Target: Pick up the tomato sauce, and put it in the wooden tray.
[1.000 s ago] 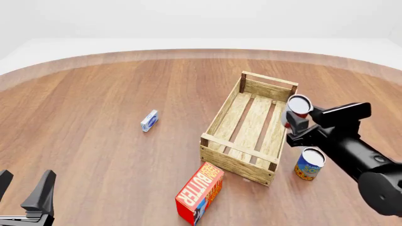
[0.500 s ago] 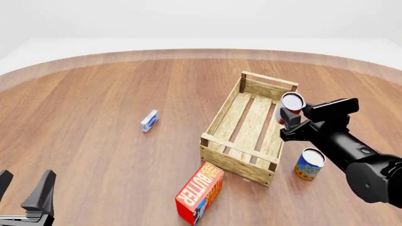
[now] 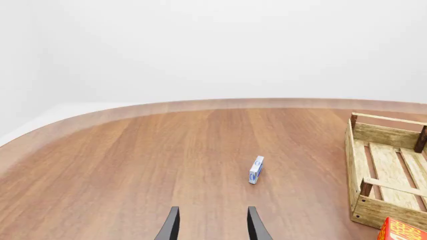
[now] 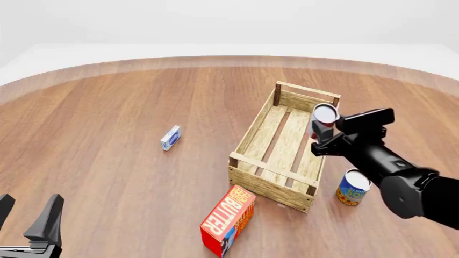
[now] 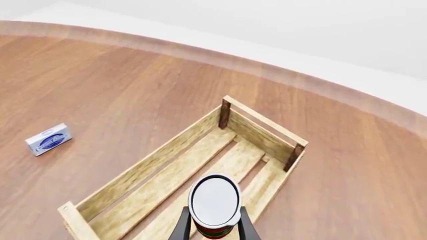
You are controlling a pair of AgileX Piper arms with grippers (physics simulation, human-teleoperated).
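Two dark fingertips [image 3: 172, 227] of the left gripper [image 3: 212, 226] rose from the bottom edge with a clear gap between them, nothing held. Above them, near the frame's centre, a small blue-and-white box [image 3: 256, 169] stood on the wooden table [image 3: 133, 160]. The wooden tray [image 3: 380, 172] filled the right side, cropped by the edge. A red box corner [image 3: 402, 230] showed at lower right.

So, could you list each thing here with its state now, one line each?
Tomato sauce: upright, held above the tray's right side.
Tray: on the table, nothing inside.
Right gripper: shut on the can.
Left gripper: open, holding nothing.
Blue can: upright, right of the tray.
Butter box: lying by the tray's near end.
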